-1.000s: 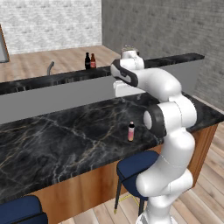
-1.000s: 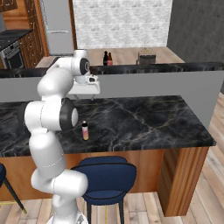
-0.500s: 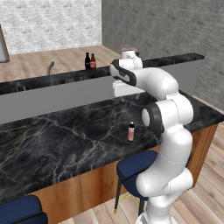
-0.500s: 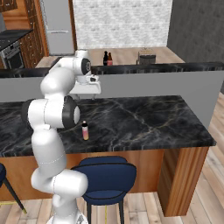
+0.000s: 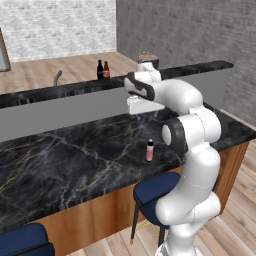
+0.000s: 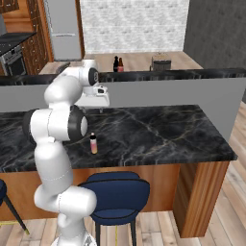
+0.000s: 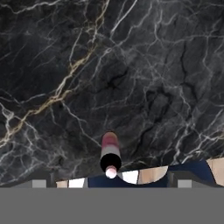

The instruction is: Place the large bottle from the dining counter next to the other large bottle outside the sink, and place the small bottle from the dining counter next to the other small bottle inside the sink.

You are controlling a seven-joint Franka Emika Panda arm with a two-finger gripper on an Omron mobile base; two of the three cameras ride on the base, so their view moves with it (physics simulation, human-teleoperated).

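The small bottle [image 5: 149,150], pale pink with a black neck and a pale pink cap, stands upright on the dining counter [image 5: 75,160] close to the arm's base. It also appears in the right base view, small bottle [image 6: 93,143], and from above at the bottom of the hand view, small bottle [image 7: 110,154]. My gripper [image 5: 135,111] hangs open above the counter, farther back than the bottle, with nothing between its fingers. On the far counter the black large bottle [image 5: 100,69] stands right beside the amber large bottle [image 5: 106,69]. The sink's curved faucet [image 5: 57,77] shows to their left; the basin is hidden.
A raised grey ledge [image 5: 60,112] runs between the dining counter and the far counter. Blue stools [image 6: 115,194] stand at the wooden front. A dark pot [image 6: 161,63] sits on the far counter to the right of the bottles.
The hand has shifted only slightly over the counter. The bottles stand where they were, and the jaws have stayed wide.
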